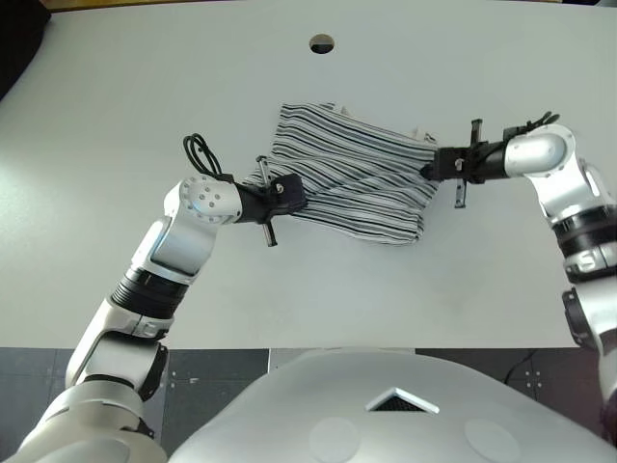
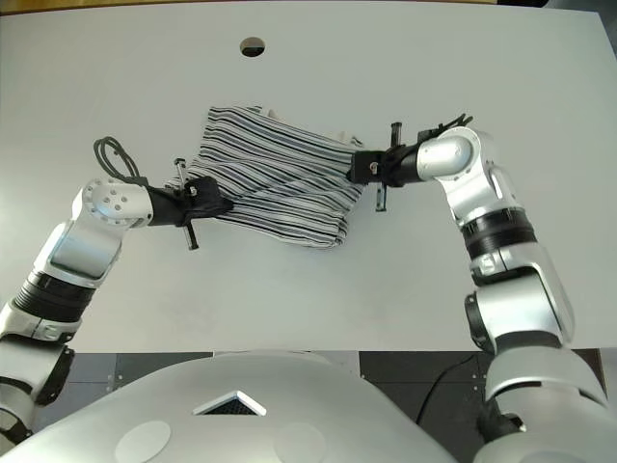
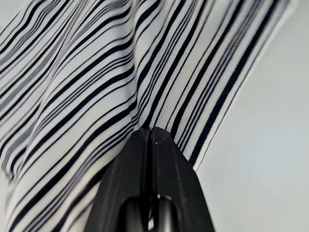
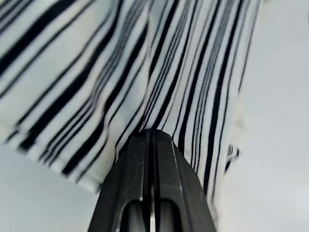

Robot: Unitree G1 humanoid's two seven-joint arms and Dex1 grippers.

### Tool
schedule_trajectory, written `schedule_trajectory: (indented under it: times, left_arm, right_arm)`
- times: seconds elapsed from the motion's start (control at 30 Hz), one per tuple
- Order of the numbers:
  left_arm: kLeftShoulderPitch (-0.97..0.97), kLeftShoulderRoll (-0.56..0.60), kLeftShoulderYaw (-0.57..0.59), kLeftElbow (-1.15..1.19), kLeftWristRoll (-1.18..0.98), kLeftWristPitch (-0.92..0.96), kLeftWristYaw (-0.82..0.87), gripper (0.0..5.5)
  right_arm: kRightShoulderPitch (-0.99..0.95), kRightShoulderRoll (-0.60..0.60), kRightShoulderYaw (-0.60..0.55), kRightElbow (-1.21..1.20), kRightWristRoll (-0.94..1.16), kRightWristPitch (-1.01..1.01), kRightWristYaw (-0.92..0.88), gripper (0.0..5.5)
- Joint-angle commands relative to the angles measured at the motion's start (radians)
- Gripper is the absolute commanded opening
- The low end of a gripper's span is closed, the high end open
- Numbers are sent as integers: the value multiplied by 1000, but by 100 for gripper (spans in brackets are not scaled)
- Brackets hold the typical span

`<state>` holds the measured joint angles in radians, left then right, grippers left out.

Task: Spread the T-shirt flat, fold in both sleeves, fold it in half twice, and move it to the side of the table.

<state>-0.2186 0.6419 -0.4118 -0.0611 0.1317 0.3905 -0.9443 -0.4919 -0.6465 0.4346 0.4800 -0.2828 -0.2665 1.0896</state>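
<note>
Striped T-shirt (image 1: pixel 352 174), black and white, sits just above the middle of the left eye view, on the pale desk (image 1: pixel 125 87). It is not flat: the cloth is folded over itself into a rough, slanted four-sided shape. Its stripes run from upper left to lower right, and a thicker folded edge shows along the lower right side. A small bit of fabric pokes out at the upper right edge, near the right arm. The left gripper (image 1: pixel 297 196) meets the shirt at its lower left edge, with fingers pressed together and pinching the fabric. In the left wrist view the two black fingers (image 3: pixel 164 159) come to a closed point with the striped cloth at their tips and a hem just beside them. The right gripper (image 1: pixel 431 168) meets the shirt at its right edge and is likewise clamped tight on the cloth. In the right wrist view its fingers (image 4: pixel 166 164) are closed against the stripes, with bare desk to either side. The shirt spans the gap between the two grippers. A round hole (image 1: pixel 321 43) lies in the desk near the top centre of the frame, well apart from the shirt. A black cable loop (image 1: pixel 199 154) stands up from the left wrist.
</note>
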Motion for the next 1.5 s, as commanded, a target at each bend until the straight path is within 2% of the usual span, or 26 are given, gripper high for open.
schedule_trajectory:
  times: [0.03, 0.13, 0.27, 0.47, 0.63, 0.83, 0.93, 1.07, 1.2, 1.37, 1.5]
  left_arm:
    - [-30, 51, 2, 113, 28, -37, -23, 12]
    - [-68, 36, -11, 187, 44, -93, -17, 12]
    - [-121, -6, -22, 265, 55, -148, 9, 12]
    - [-153, -66, -18, 319, 59, -233, 58, 12]
    - [-109, -16, 79, 184, -36, -282, 15, 12]
    - [46, 100, 144, -96, -149, -262, -94, 12]
    - [88, 100, 132, -181, -161, -229, -94, 12]
    - [158, 75, 79, -294, -154, -155, -67, 12]
    - [200, 74, 35, -293, -112, -117, -39, 12]
    - [236, 106, 9, -301, -74, -76, -42, 12]
    - [252, 116, 7, -319, -65, -55, -42, 12]
  right_arm:
    - [200, -93, 51, -266, 31, 106, 141, 10]
    - [313, -135, 60, -506, 101, 206, 191, 10]
    - [437, -128, 86, -760, 172, 322, 178, 10]
    - [479, -103, 77, -826, 190, 373, 104, 10]
    - [451, -96, -36, -894, 313, 440, 68, 10]
    - [284, -55, -198, -903, 601, 640, 85, 10]
    - [188, -2, -196, -806, 640, 701, 63, 10]
    - [25, 153, -74, -469, 435, 637, -105, 10]
    - [-97, 285, -27, -121, 303, 527, -234, 10]
    - [-200, 391, 5, 243, 178, 345, -348, 10]
    - [-232, 416, 21, 404, 113, 275, -357, 10]
